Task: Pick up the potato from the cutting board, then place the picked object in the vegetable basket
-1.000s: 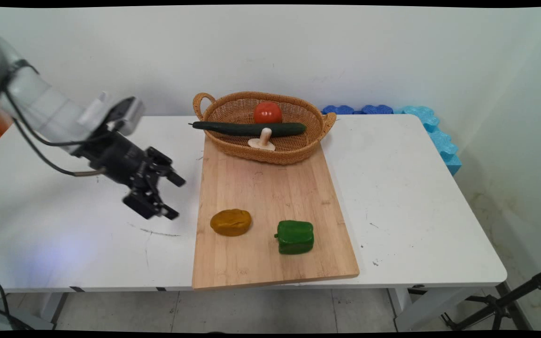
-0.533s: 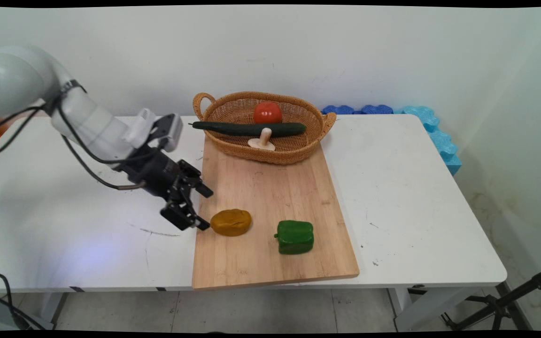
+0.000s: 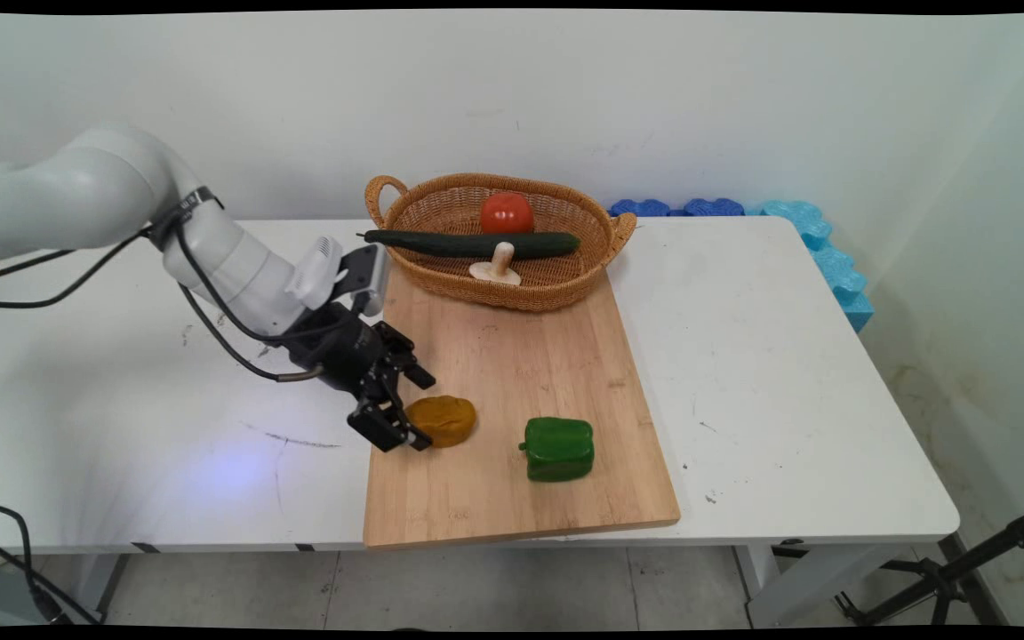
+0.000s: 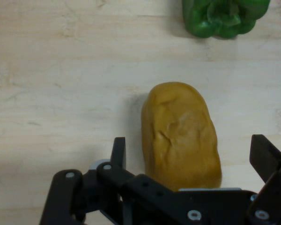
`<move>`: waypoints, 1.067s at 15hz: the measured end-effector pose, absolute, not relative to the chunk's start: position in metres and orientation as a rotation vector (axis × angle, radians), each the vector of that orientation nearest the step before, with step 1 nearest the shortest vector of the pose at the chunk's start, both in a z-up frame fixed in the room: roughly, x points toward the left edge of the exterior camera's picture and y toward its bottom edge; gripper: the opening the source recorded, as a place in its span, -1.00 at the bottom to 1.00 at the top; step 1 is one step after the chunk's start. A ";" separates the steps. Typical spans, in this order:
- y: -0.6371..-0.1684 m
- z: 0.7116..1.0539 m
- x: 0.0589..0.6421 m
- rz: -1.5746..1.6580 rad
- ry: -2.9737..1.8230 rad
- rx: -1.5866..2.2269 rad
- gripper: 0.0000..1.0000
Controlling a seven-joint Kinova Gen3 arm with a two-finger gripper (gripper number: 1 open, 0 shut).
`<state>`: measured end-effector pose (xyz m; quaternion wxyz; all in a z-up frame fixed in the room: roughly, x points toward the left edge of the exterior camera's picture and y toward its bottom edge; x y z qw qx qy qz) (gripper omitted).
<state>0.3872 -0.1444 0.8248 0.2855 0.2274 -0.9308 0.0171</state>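
The gripper (image 3: 419,411) stands released, its two black fingers spread to either side of the brown potato (image 3: 443,420) without clasping it; the potato lies on the wooden cutting board (image 3: 512,356), near the board's left edge and well apart from the green bell pepper (image 3: 557,449); the risk, as I judge it, is that the rounded, creased lump could roll or skid on the smooth bamboo if one finger meets it first, or that a fingertip could catch the board; the woven wicker basket (image 3: 405,200) at the board's far end holds a long dark cucumber (image 3: 468,243), a glossy red tomato (image 3: 507,213) and a pale mushroom (image 3: 497,265); the white bench (image 3: 770,373) is scuffed.
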 end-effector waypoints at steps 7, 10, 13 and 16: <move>-0.149 0.811 0.375 0.055 -2.506 0.570 -1.00; -0.147 0.809 0.374 0.053 -2.517 0.534 -1.00; -0.148 0.812 0.374 0.063 -2.522 0.489 -1.00; -0.152 0.822 0.373 0.085 -2.515 0.446 -1.00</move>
